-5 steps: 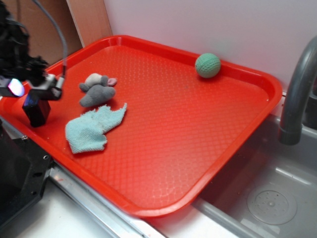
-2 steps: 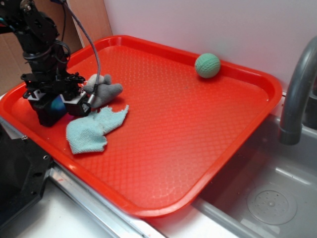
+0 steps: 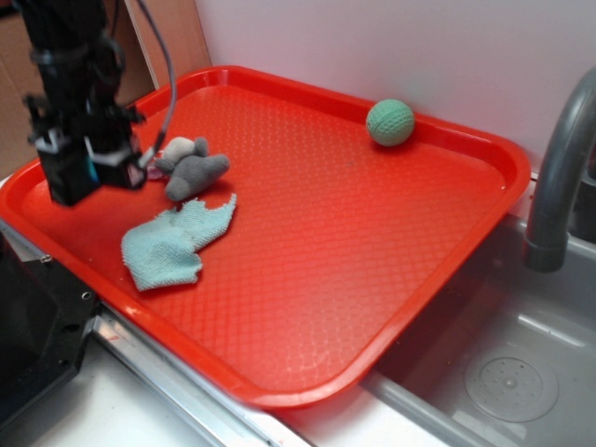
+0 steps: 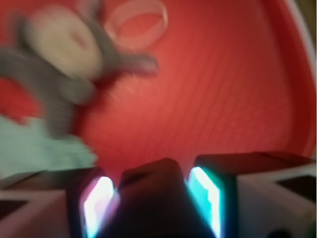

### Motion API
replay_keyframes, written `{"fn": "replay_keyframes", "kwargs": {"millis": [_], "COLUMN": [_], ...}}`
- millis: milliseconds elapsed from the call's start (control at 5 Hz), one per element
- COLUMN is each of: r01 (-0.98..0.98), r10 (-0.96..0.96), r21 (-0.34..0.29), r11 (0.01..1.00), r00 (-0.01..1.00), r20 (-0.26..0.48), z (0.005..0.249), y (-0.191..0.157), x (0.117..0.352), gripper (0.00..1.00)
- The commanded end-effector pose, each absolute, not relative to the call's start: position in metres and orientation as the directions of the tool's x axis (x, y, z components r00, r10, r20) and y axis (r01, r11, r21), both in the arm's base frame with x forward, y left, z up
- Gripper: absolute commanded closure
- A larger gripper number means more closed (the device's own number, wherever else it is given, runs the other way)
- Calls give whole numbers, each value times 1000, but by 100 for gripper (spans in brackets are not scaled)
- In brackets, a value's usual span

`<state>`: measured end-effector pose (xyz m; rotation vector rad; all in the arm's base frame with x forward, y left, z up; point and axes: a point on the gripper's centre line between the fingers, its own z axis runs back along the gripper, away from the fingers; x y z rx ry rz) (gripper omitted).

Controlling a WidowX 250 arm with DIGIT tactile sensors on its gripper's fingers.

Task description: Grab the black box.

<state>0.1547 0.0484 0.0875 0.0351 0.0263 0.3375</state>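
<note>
The black box (image 3: 67, 184) is a small matte block held between my gripper's (image 3: 84, 172) fingers at the left end of the red tray (image 3: 372, 233), lifted a little above the tray floor. In the blurred wrist view the box (image 4: 148, 208) fills the gap between the two glowing pads (image 4: 205, 193) of the gripper (image 4: 153, 183), which is shut on it. The grey plush mouse (image 3: 191, 168) lies just right of the gripper; it also shows in the wrist view (image 4: 59, 74).
A pale green cloth (image 3: 172, 244) lies on the tray below the mouse. A green ball (image 3: 390, 122) sits at the far rim. A grey faucet (image 3: 559, 177) and sink (image 3: 512, 372) are to the right. A black appliance (image 3: 28, 335) stands at the lower left.
My gripper came over the box, closed on it, and has risen with it off the tray floor. The mouse has shifted slightly.
</note>
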Motion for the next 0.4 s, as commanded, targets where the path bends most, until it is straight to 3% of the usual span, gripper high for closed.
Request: {"fn": "replay_keyframes", "kwargs": {"millis": [0, 200], "r01": [-73, -36], "r10": [88, 43], "r21": [-124, -80], "r11": [990, 996], "r00": [989, 995], "r20": [120, 85], "z": [194, 215], "y": [31, 10], "x": [211, 223], "gripper": [100, 100]}}
